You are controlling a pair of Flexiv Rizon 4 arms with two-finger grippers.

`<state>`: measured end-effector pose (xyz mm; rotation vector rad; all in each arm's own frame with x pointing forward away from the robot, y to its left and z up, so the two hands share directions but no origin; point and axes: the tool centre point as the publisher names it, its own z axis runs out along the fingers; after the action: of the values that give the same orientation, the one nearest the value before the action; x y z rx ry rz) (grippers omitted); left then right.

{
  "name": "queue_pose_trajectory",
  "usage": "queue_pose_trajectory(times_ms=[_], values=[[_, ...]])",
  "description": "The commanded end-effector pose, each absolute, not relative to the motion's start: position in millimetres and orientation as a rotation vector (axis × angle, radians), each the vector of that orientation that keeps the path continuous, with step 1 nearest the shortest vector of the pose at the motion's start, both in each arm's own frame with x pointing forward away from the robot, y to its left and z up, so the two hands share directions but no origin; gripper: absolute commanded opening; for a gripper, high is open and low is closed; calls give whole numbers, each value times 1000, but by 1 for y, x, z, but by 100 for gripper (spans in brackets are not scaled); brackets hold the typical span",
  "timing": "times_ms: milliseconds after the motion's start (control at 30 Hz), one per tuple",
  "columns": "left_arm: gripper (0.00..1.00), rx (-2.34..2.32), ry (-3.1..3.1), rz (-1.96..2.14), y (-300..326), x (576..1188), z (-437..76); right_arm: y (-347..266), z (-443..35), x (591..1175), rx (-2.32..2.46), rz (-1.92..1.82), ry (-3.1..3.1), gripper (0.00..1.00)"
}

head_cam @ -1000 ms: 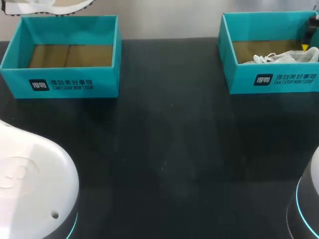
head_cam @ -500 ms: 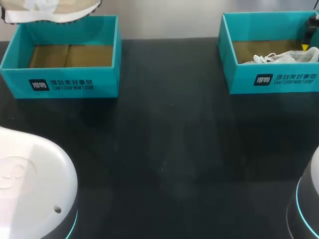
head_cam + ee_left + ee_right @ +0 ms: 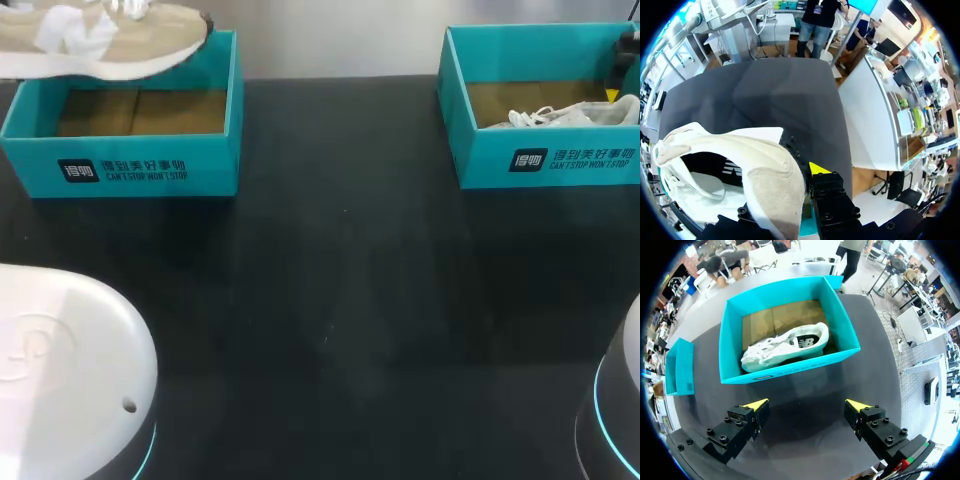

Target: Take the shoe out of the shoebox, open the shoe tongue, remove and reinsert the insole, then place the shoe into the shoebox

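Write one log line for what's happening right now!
left gripper: holds tan shoe over left box | right gripper: open, near right box | white shoe: in right box

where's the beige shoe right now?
Head view, far left: the beige shoe hangs in the air over the far side of the left shoebox, not in it. The left wrist view shows the left gripper clamped on its upper.

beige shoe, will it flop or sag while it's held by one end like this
Probably light: the beige shoe hangs nearly level over the left shoebox from one end. Its fabric upper looks soft, so it may crumple in the left gripper. The thick sole should limit sagging.
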<state>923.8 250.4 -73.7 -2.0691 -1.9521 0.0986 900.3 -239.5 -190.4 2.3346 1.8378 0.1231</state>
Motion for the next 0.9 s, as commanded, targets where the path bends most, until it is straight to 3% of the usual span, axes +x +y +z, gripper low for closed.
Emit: queue_pose_trajectory(times_ms=[33,900], values=[[0,-2249,-2068,-227,243,888,-66,-239,-191,900,2334,123,1836,100],[0,-2275,-1962,-229,157,795,-113,-239,-191,900,2334,123,1836,100]])
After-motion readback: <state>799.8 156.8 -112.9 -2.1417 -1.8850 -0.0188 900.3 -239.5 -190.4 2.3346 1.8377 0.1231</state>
